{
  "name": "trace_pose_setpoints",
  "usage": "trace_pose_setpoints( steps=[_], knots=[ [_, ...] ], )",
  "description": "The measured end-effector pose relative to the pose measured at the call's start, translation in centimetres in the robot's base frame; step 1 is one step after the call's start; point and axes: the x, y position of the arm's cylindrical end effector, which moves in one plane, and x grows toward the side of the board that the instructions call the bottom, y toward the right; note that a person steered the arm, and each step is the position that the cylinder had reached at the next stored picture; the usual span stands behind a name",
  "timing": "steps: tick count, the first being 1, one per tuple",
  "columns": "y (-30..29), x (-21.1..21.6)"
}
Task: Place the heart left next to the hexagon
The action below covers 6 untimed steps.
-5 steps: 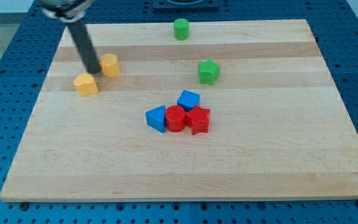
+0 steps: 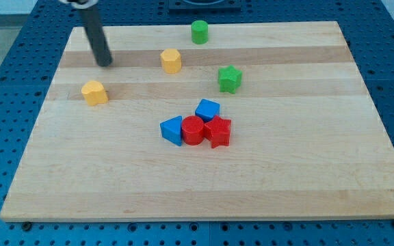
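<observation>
The yellow heart (image 2: 94, 92) lies near the board's left edge. The yellow hexagon (image 2: 172, 60) stands well to its right and a little higher in the view, apart from it. My tip (image 2: 105, 63) is above the heart in the view and to the left of the hexagon, touching neither.
A green cylinder (image 2: 199, 31) stands at the view's top edge of the wooden board (image 2: 306, 171). A green star (image 2: 230, 79) is right of the hexagon. In the middle sits a cluster: blue cube (image 2: 208, 109), blue triangle (image 2: 172, 130), red cylinder (image 2: 193, 130), red star (image 2: 218, 131).
The yellow hexagon has slid right and slightly up, away from the heart and the rod. My tip has moved a little up the view. The heart has not moved.
</observation>
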Motion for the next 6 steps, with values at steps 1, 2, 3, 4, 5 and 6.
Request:
trace_pose_setpoints(
  steps=[1,2,3,4,5,6],
  knots=[
    [-5.5,0.6],
    [-7.6,3.0],
    [-4.3,13.3],
    [-3.9,14.4],
    [-3.7,13.8],
    [-0.6,11.7]
  ],
)
